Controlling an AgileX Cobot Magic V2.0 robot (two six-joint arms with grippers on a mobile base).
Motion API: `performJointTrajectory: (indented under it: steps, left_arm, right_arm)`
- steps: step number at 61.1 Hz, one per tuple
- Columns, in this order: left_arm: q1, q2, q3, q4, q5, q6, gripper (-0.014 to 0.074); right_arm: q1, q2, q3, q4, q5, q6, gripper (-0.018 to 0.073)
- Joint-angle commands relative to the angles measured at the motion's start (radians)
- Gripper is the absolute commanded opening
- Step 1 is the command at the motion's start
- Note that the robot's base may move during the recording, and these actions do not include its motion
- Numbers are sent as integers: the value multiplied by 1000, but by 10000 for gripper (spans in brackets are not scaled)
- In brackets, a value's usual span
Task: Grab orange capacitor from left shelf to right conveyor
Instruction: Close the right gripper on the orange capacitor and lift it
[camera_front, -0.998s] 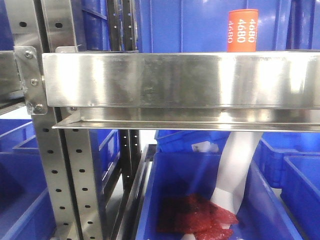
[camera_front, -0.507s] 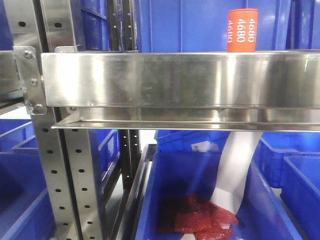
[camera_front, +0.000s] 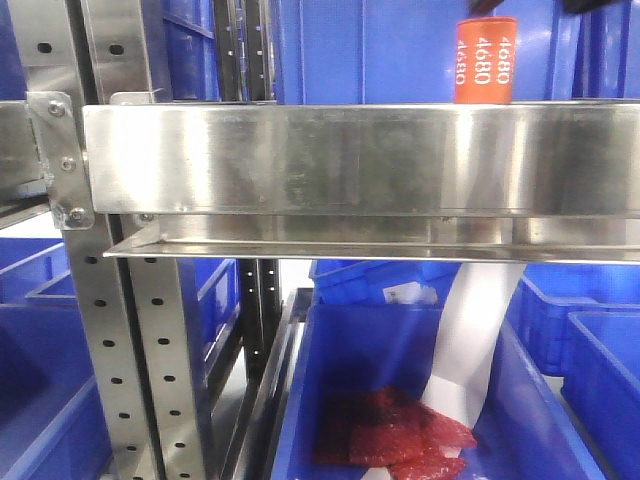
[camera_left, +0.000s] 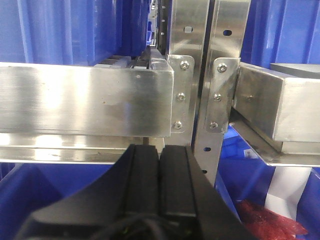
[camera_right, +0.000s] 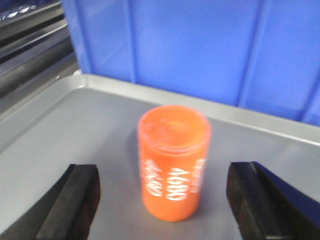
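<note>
Orange capacitor (camera_front: 485, 60): small upright can, smooth and bright orange, white "4680" printed sideways and repeated down the wall. Seen in the upper right of the front view, standing on the shelf (camera_front: 350, 160), lower end hidden by the shelf's broad front. Seen again at the centre of the right wrist view (camera_right: 173, 162), slightly blurred: round flat top with a thin raised rim, straight sides, white digits around the lower half. Resting on a flat matte grey surface (camera_right: 75, 130) with a low rounded lip along the back, a ribbed blue bin wall (camera_right: 200, 45) just behind.

Right gripper (camera_right: 164, 175) spread wide: 2 black blocky fingers (camera_right: 70, 205) in the lower corners, 1 on each side of the can, both apart from it, nothing pinched.

Left gripper (camera_left: 159, 150) pressed together: 2 matte black fingers side by side at the bottom centre of the left wrist view, only a thin seam between, holding nothing, low in front of the shelf (camera_left: 85, 100).

Shelf front in brushed stainless steel, shiny with smeared reflections, folded at the lower edge, fixed by 3 screws to perforated steel uprights (camera_front: 160, 340) at the left. Below, glossy blue plastic bins (camera_front: 380, 340); in the middle one, crinkled red packets (camera_front: 400, 440) and a white strip (camera_front: 470, 340).
</note>
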Motion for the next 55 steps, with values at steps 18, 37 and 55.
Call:
performJointTrajectory:
  steps: [18, 37, 55]
  left_arm:
    - [-3, -9, -4, -3, -91, -2, -127]
    - [-3, -9, -4, -3, -91, -2, -127]
    - [-3, -9, -4, -3, -91, -2, -127]
  right_arm:
    - [-4, 75, -40, -15, -177, -3, 615]
    - [-42, 149, -40, -15, -285, -3, 615]
    - [-42, 167, -40, -15, -328, -3, 317]
